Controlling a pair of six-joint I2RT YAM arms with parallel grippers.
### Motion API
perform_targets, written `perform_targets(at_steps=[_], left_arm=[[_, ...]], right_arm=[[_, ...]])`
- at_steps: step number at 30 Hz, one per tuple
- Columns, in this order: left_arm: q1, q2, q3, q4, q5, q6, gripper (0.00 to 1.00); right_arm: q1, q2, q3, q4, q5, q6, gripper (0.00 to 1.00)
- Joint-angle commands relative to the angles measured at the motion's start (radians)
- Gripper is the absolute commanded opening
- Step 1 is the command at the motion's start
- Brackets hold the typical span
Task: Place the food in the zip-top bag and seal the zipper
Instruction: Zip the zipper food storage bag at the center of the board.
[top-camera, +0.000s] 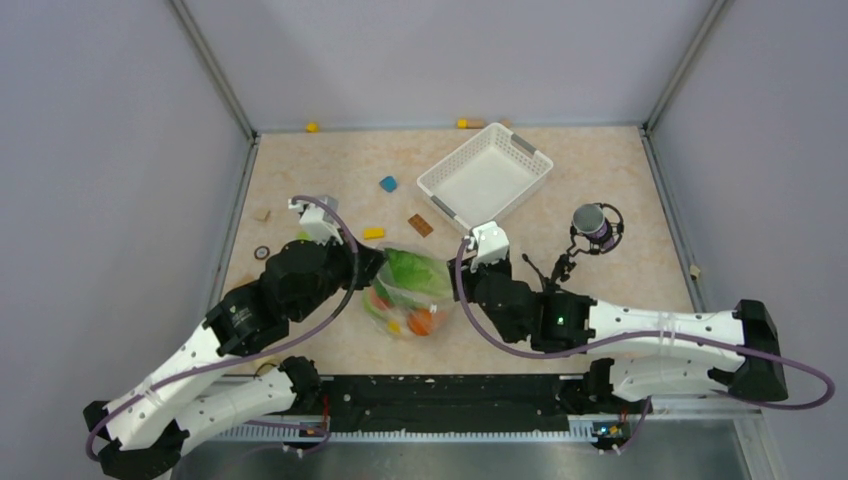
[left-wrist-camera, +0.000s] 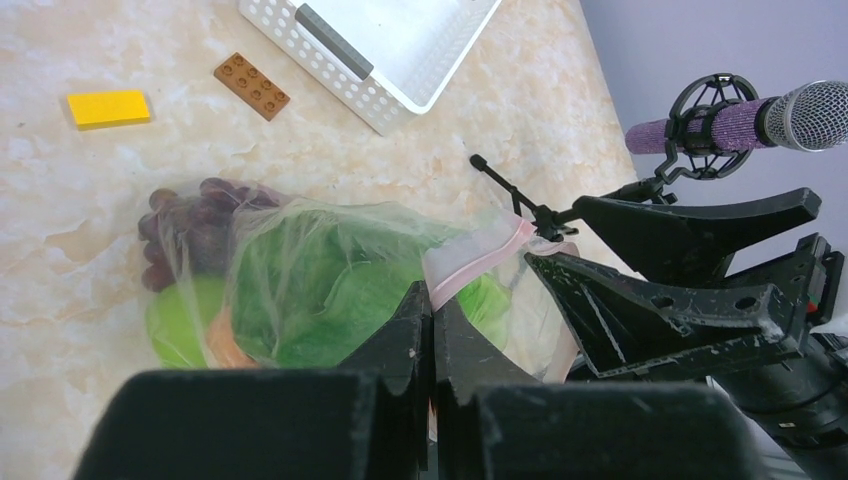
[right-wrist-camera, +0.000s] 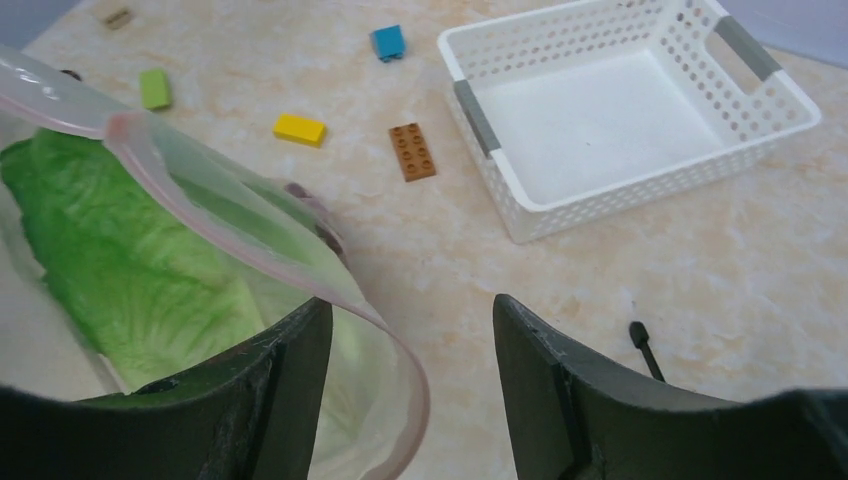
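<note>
The beige marbled table surface (top-camera: 620, 200) is carrying everything. The white slotted plastic basket (right-wrist-camera: 640, 185) is sitting toward its far edge, right of middle, with nothing in it that I can see. The clear crinkly zip-top bag (top-camera: 410, 295) is lying near the near edge, a little left of middle, between my two arms.

The filling looks done to me. The green lettuce (right-wrist-camera: 130, 250) is taking up most of the bag, with the dark purple grape bunch (left-wrist-camera: 200, 225), the orange (top-camera: 422, 320) and the green lime (left-wrist-camera: 175, 320) behind the plastic. Red and yellow patches are showing through too, though I cannot tell them apart. I am seeing no produce loose on the surface, only small blocks.

What is left is the seal. The thin pinkish zipper (right-wrist-camera: 200, 200) is gaping, its strip curving open. My left claw (left-wrist-camera: 433, 300) is pinching the bag at that strip, fingers pressed together. My right claw (right-wrist-camera: 410, 320) is standing fairly wide, the bag's rim just inside its left finger, not yet gripped.
</note>
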Motion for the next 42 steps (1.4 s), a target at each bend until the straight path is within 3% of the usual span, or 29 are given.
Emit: perform_targets(at_steps=[1,4,9,13,14,23,27,33,42], left_arm=[[0.004,-0.028,-0.009,0.043,-0.006,0.016,0.00],[0.004,-0.036,-0.020,0.053,0.005,0.018,0.00],[0.004,-0.043,-0.029,0.053,0.028,0.035,0.00],[0.004,-0.031,-0.038,0.099,0.114,0.056,0.00],[0.004,-0.026,-0.037,0.110,0.137,0.059,0.00],[0.005,0.067,-0.026,0.214,0.117,0.060,0.00],[0.005,0.101,-0.052,0.321,0.082,0.086,0.00],[0.008,0.236,0.029,0.437,0.211,0.172,0.00],[0.049,0.392,0.123,0.501,0.288,0.296,0.00]], right_arm=[[0.006,0.003,0.004,0.136,-0.151,-0.088,0.58],[0.003,0.040,0.021,0.117,-0.203,-0.085,0.52],[-0.005,0.090,0.042,0.127,-0.286,-0.070,0.32],[-0.006,0.110,0.081,0.154,-0.280,-0.064,0.03],[-0.007,0.112,0.093,0.170,-0.270,-0.056,0.00],[-0.007,0.035,0.067,0.346,-0.266,0.059,0.00],[-0.007,-0.029,0.057,0.338,-0.242,0.069,0.00],[-0.007,-0.093,0.047,0.323,-0.187,0.090,0.00],[-0.007,-0.049,0.097,0.238,-0.012,0.131,0.00]])
